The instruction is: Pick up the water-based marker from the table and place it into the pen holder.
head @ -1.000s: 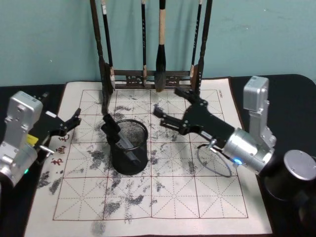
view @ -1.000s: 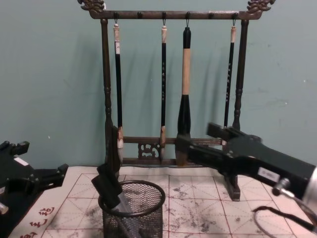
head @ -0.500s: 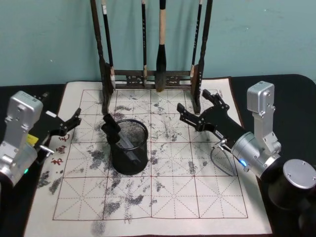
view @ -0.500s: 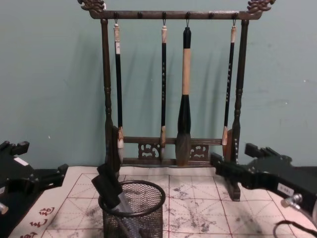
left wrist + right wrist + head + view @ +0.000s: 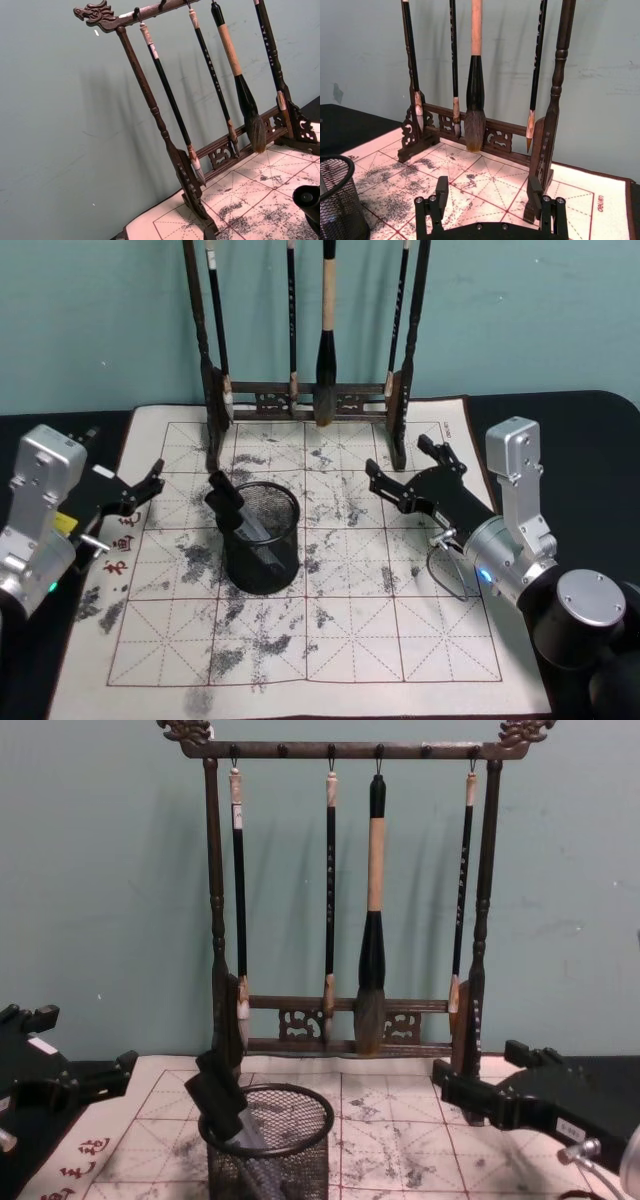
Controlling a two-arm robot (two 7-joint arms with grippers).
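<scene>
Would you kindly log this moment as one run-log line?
marker: in pen holder | right tool: open, empty, beside holder | left tool: open, parked at mat edge

Legible text: red characters at the mat's left edge, "deli" at its right edge.

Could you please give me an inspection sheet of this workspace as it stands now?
Surface: ink-stained gridded calligraphy mat on a black table.
Job's things: marker stands tilted inside the pen holder, its top above the rim.
Clutter: wooden brush rack at the mat's back edge, four brushes hanging.
Grippers: left gripper open, empty, over the mat's left edge; right gripper open, empty, right of the holder, near the rack's right foot.
Cables: thin looped cable under the right wrist.
Surroundings: plain teal wall behind.
</scene>
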